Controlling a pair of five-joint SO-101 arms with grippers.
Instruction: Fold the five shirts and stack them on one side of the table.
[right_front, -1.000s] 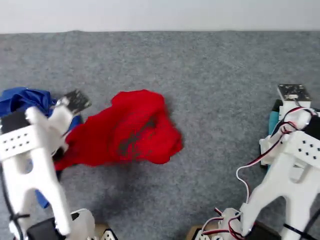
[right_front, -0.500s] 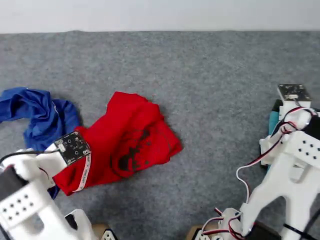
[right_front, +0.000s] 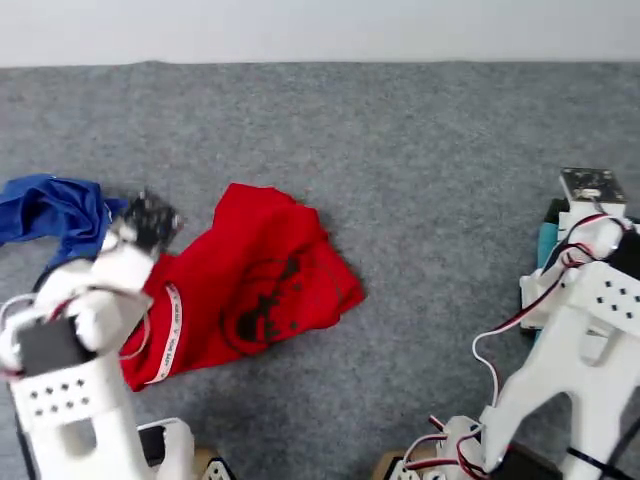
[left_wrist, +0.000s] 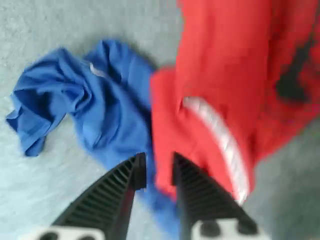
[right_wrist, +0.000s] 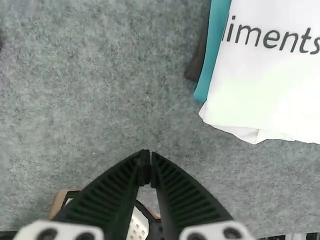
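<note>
A crumpled red shirt (right_front: 260, 285) with a dark print lies left of the table's middle, its white collar label (right_front: 168, 335) facing up. Against its left edge lies a bunched blue shirt (right_front: 55, 215). My left gripper (left_wrist: 157, 162) hovers above the seam where the blue shirt (left_wrist: 85, 107) meets the red shirt (left_wrist: 235, 75), slightly open and holding nothing. My right gripper (right_wrist: 150, 155) is shut and holds nothing, low over bare carpet beside a folded white shirt (right_wrist: 270, 75) that lies on a teal one (right_wrist: 215, 50).
Grey carpet (right_front: 420, 150) covers the table, with free room across the middle and back. The left arm (right_front: 90, 330) stands at the front left. The right arm (right_front: 590, 300) at the right edge hides most of the folded stack (right_front: 547, 245).
The red shirt went from bunched to lying flatter. My left arm swung toward the front, then back up over the edge between the blue and red shirts. The right arm kept still.
</note>
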